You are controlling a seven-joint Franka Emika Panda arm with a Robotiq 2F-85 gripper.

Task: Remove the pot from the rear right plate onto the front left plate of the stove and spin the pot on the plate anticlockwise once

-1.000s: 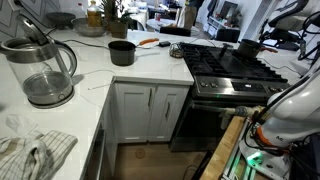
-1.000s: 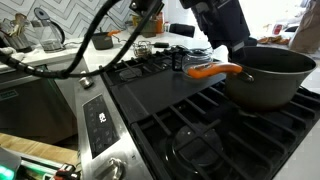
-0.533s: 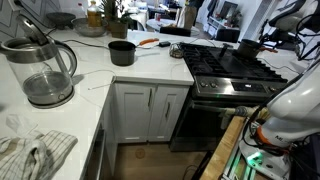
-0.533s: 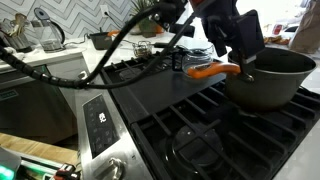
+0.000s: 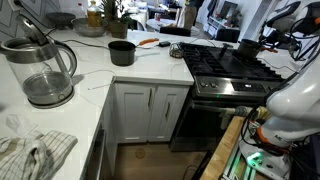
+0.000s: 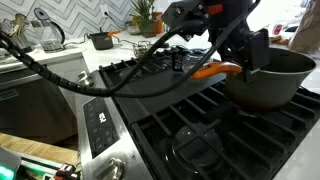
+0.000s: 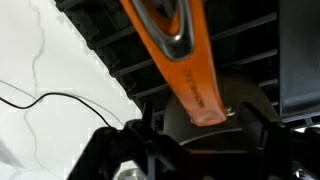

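The pot is wide and dark grey with an orange handle. It stands on a grate at the right of the stove in an exterior view. My gripper hangs at the pot's rim, where the handle joins it. In the wrist view the orange handle runs down to the dark pot. The gripper fingers stand on either side of that joint, open, with nothing clamped. The stove also shows in an exterior view.
A small black saucepan and a glass kettle stand on the white counter left of the stove. The saucepan has an orange handle. Black cables hang across the stove's left side.
The gripper has moved right and down, from above the handle to the pot's rim beside it. The pot has not moved.
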